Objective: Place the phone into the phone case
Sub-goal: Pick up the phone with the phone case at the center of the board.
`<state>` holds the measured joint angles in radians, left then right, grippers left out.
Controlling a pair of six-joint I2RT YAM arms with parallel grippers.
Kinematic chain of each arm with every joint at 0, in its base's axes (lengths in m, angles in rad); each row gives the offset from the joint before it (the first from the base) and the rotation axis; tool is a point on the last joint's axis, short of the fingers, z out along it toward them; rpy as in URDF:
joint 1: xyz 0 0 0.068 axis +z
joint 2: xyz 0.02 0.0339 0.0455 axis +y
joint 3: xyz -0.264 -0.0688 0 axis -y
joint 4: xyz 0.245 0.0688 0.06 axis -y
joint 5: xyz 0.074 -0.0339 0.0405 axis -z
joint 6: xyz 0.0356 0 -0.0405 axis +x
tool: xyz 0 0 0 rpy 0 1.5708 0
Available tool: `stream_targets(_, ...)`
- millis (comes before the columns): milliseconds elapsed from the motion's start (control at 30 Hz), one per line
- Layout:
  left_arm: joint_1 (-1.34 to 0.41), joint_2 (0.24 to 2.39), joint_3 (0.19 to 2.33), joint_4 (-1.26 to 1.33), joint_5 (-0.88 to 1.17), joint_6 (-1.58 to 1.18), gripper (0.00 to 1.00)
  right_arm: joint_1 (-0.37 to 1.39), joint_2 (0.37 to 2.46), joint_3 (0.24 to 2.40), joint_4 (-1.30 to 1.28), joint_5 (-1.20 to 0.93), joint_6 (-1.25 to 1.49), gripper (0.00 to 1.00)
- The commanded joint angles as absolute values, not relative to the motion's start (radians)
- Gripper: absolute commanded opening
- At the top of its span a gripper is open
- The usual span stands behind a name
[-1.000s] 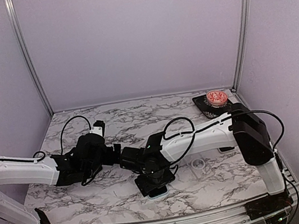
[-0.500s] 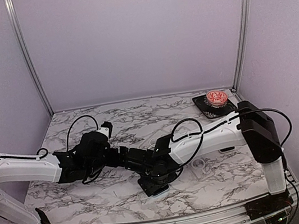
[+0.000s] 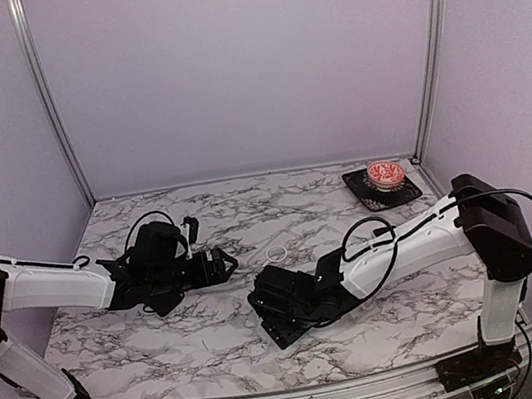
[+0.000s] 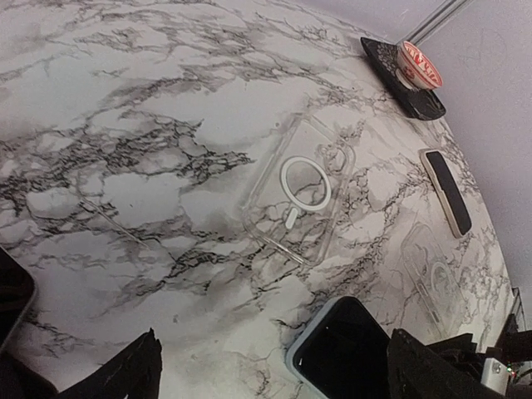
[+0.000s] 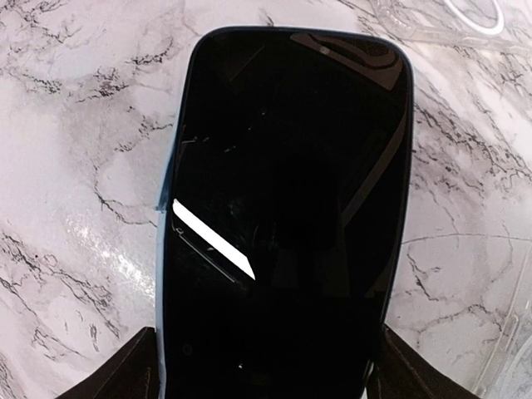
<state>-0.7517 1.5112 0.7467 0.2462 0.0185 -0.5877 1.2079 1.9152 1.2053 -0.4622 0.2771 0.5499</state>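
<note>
Right wrist view: phone [image 5: 283, 208], likely stiff and slick, lies between right tool [image 5: 262, 366] fingers; clamped or not, cannot tell. Best held by long edges; left tool [image 4: 274, 370] open, empty.

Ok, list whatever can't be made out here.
- Right wrist view: phone lower end cut off by the frame edge; whether the right gripper grips it is unclear.
- Top view: phone mostly hidden under that gripper.
- Top view: clear case outline too faint; only its ring shows.

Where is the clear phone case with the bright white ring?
Top view: the clear case lies flat mid-table, just right of the left gripper, farther back than the phone.
</note>
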Motion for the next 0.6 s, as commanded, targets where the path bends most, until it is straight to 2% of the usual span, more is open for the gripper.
stream_targets(0,-0.752,1.592,0.738,0.352,0.181,-0.722,0.95,1.197,1.874,1.163,-0.360,0.348,0.501,0.00)
stream_targets(167,-0.750,1.649,0.766,0.392,0.199,-0.763,0.94,1.187,1.844,1.112,-0.290,0.346,0.494,0.00)
stream_targets(300,-0.748,1.678,0.773,0.391,0.181,-0.785,0.94,1.167,1.887,1.169,-0.393,0.314,0.510,0.01)
stream_targets(333,-0.749,1.683,0.773,0.391,0.182,-0.786,0.94,1.164,1.900,1.191,-0.431,0.300,0.515,0.05)
stream_targets(433,-0.748,1.688,0.770,0.391,0.182,-0.783,0.94,1.152,1.937,1.248,-0.546,0.248,0.530,0.28)
stream_targets(567,-0.748,1.676,0.758,0.390,0.160,-0.770,0.94,1.139,1.997,1.325,-0.679,0.164,0.513,0.64)
